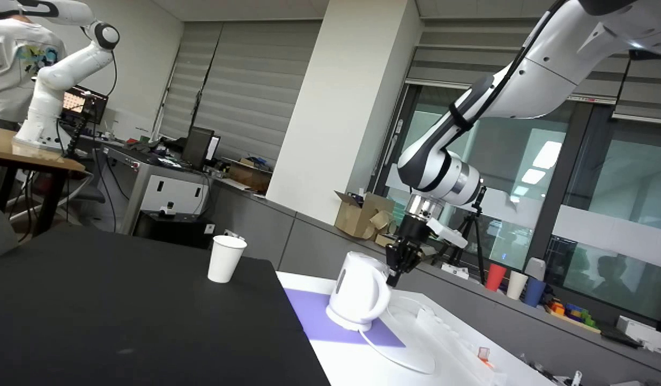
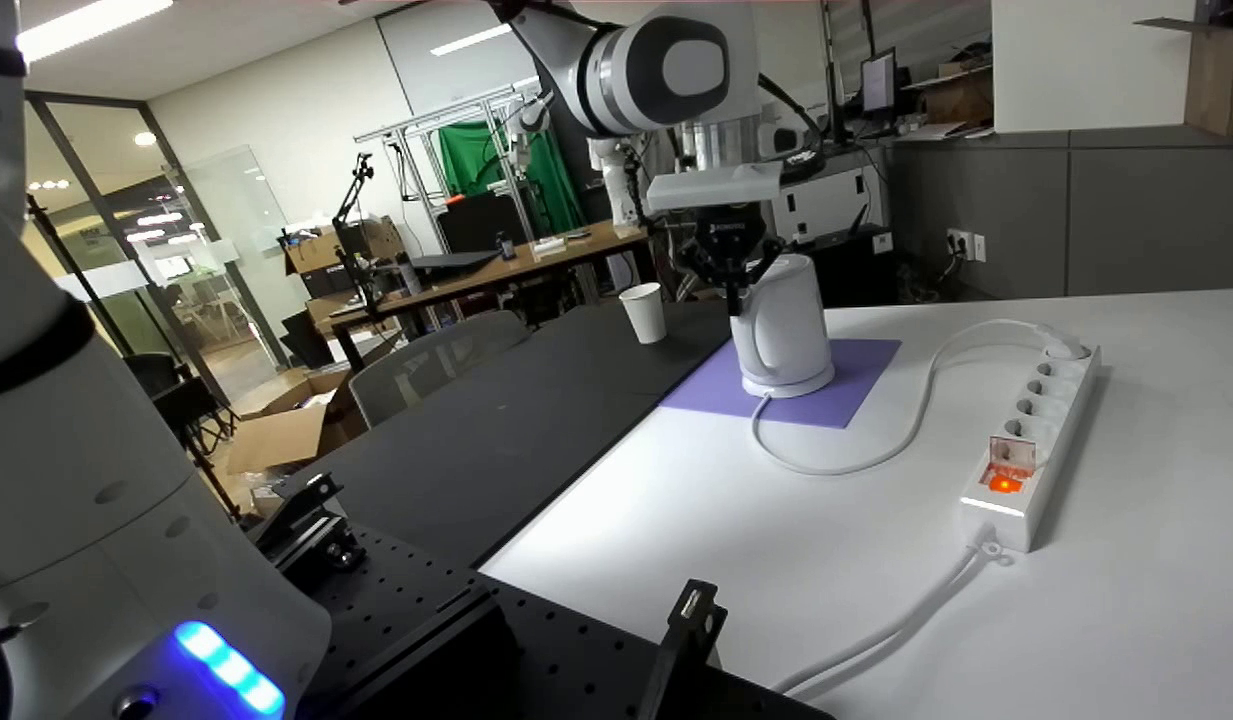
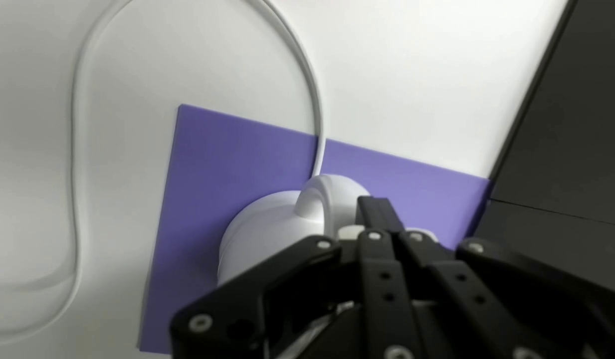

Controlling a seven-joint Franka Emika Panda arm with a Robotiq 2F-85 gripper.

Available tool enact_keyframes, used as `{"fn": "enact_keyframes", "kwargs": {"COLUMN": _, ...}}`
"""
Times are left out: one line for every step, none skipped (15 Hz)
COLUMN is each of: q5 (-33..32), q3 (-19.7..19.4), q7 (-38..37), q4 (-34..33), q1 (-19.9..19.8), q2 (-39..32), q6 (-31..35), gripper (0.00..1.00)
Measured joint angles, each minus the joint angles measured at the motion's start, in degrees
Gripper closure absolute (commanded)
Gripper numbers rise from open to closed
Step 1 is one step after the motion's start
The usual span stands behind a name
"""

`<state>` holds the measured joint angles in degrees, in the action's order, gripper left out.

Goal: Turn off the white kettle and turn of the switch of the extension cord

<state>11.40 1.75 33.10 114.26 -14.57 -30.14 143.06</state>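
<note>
Your jaws are clenched, tip against tip, and point down right beside the loop handle (image 3: 328,199) of the white electric kettle (image 2: 801,310). You can't tell from these views if they touch it. The kettle stands upright on a purple mat (image 3: 202,164). The mat sits close to a far corner of the white surface (image 2: 776,560), next to the edge that meets the black surface (image 2: 496,420).

A thin white cord (image 3: 319,124) comes from the bottom of the kettle, bends across the surface and ends in a plug (image 2: 1066,345). The plug is in the far end of the extension cord (image 2: 1038,425). That long, low power strip lies well apart from the mat, toward the edge across from the black surface. At its near end, a little see-through flap (image 2: 1013,452) stands up, and the switch (image 2: 1004,484) beside it glows orange. Another white cord (image 2: 886,632) runs from that end toward the near edge.

A white paper cup (image 1: 227,259) stands on the black surface, near its far edge. Past the white surface's edge, you can see a red cup (image 1: 495,277) in an exterior view.
</note>
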Motion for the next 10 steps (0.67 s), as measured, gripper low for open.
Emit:
{"fn": "enact_keyframes", "kwargs": {"q5": 0.0, "q3": 0.0, "q7": -0.3, "q4": 0.0, "q1": 0.0, "q2": 0.0, "q6": 0.0, "gripper": 1.00}}
{"fn": "enact_keyframes", "kwargs": {"q5": 0.0, "q3": 0.0, "q7": -0.6, "q4": -0.1, "q1": 0.0, "q2": 0.0, "q6": 0.0, "gripper": 1.00}}
{"fn": "enact_keyframes", "kwargs": {"q5": -0.1, "q3": 0.0, "q7": -0.9, "q4": -0.1, "q1": 0.1, "q2": 0.0, "q6": -0.1, "gripper": 1.00}}
{"fn": "enact_keyframes", "kwargs": {"q5": -0.1, "q3": 0.0, "q7": -1.2, "q4": -0.1, "q1": 0.1, "q2": 0.0, "q6": -0.1, "gripper": 1.00}}
{"fn": "enact_keyframes", "kwargs": {"q5": -0.1, "q3": 0.0, "q7": -1.6, "q4": -0.2, "q1": 0.2, "q2": 0.0, "q6": -0.2, "gripper": 1.00}}
{"fn": "enact_keyframes", "kwargs": {"q5": -0.1, "q3": 0.0, "q7": -1.8, "q4": -0.2, "q1": 0.2, "q2": 0.0, "q6": -0.4, "gripper": 1.00}}
{"fn": "enact_keyframes", "kwargs": {"q5": -0.2, "q3": 0.0, "q7": -2.2, "q4": -0.3, "q1": 0.2, "q2": 0.0, "q6": -0.7, "gripper": 1.00}}
{"fn": "enact_keyframes", "kwargs": {"q5": -0.3, "q3": 0.0, "q7": -2.6, "q4": -0.4, "q1": 0.3, "q2": 0.0, "q6": -1.4, "gripper": 1.00}}
{"fn": "enact_keyframes", "kwargs": {"q5": -0.5, "q3": 0.0, "q7": -3.1, "q4": -0.6, "q1": 0.4, "q2": 0.0, "q6": -2.3, "gripper": 1.00}}
{"fn": "enact_keyframes", "kwargs": {"q5": -1.1, "q3": -0.1, "q7": -3.8, "q4": -0.8, "q1": 0.5, "q2": 0.1, "q6": -3.3, "gripper": 1.00}}
